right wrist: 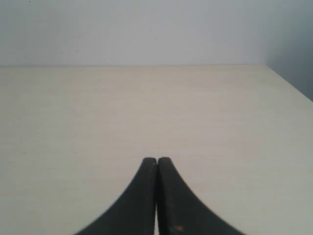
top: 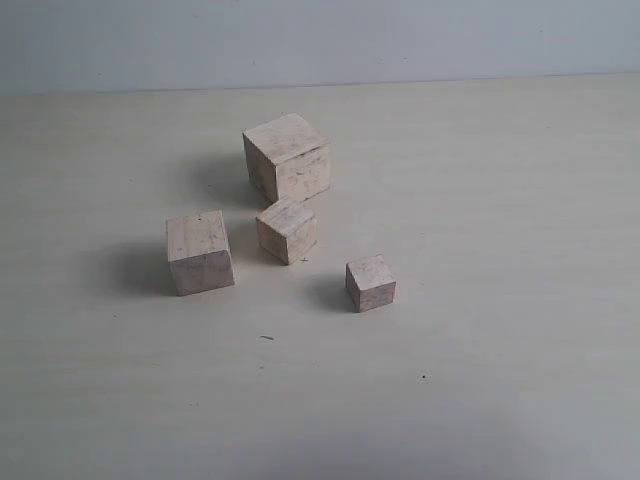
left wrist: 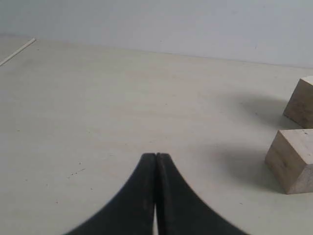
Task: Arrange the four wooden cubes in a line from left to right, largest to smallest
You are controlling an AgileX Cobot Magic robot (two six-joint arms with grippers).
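You had four cubes of pale, scuffed raw wood grouped near the middle of the table (top: 520,200). The largest cube (top: 287,158) stood farthest back, the third cube (top: 287,230) just in front of it, the second-largest cube (top: 199,252) to the left, and the smallest cube (top: 370,283) to the right. Your left gripper (left wrist: 156,155) and right gripper (right wrist: 156,159), two counted, were each closed tight on nothing.

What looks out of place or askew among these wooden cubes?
Nothing looks damaged, but no row yet: the largest cube at the back, third-largest cube just before it, second-largest cube left, smallest cube right, all turned differently.
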